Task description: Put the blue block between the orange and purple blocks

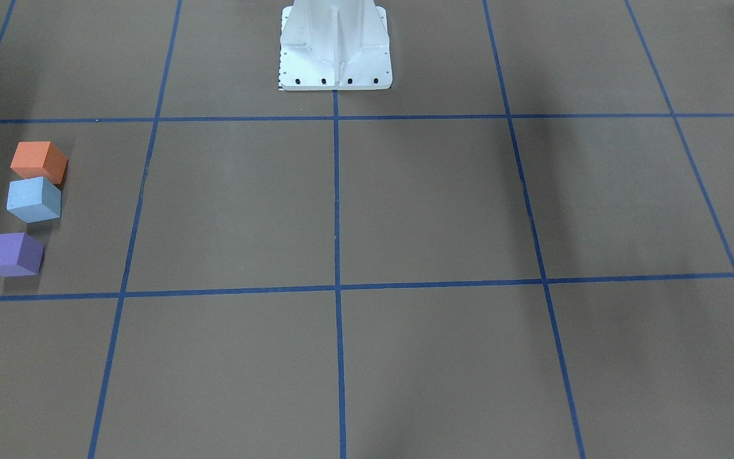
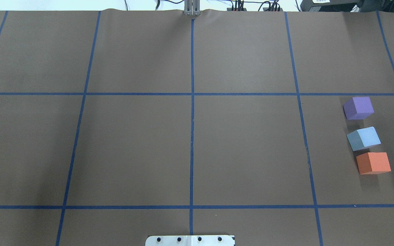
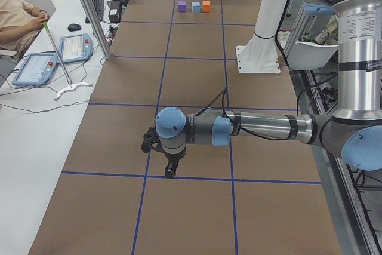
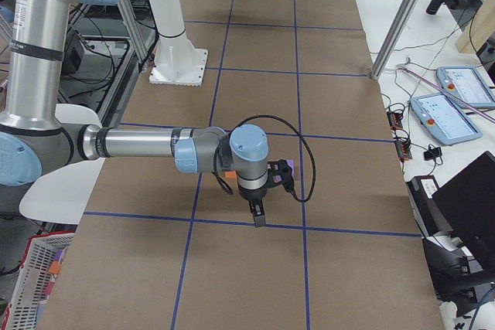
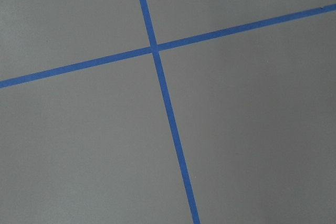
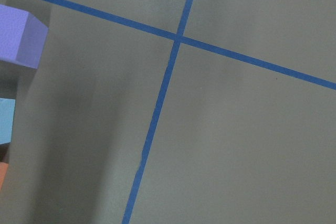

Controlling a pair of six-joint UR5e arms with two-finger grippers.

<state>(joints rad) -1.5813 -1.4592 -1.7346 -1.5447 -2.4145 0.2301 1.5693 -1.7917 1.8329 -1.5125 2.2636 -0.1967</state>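
By the desk's point(image 2: 245, 147) right edge, blue block point(image 2: 363, 138) sits between orange block point(image 2: 373, 163) and purple block point(image 2: 358, 108); left gripper point(image 3: 171, 170) and right gripper point(image 4: 258, 216): cannot tell if apart.

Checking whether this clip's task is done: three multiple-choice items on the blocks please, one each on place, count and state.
1. Between the orange block and the purple block lies: A nothing; B the blue block; C a green block.
2. Blocks on the table: A three; B two; C four.
3. The blue block: A sits atop the orange block; B hangs in the air; C rests on the table.
Answers: 1 B, it is mid-row in the overhead view; 2 A, three cubes show; 3 C, its base meets the table.
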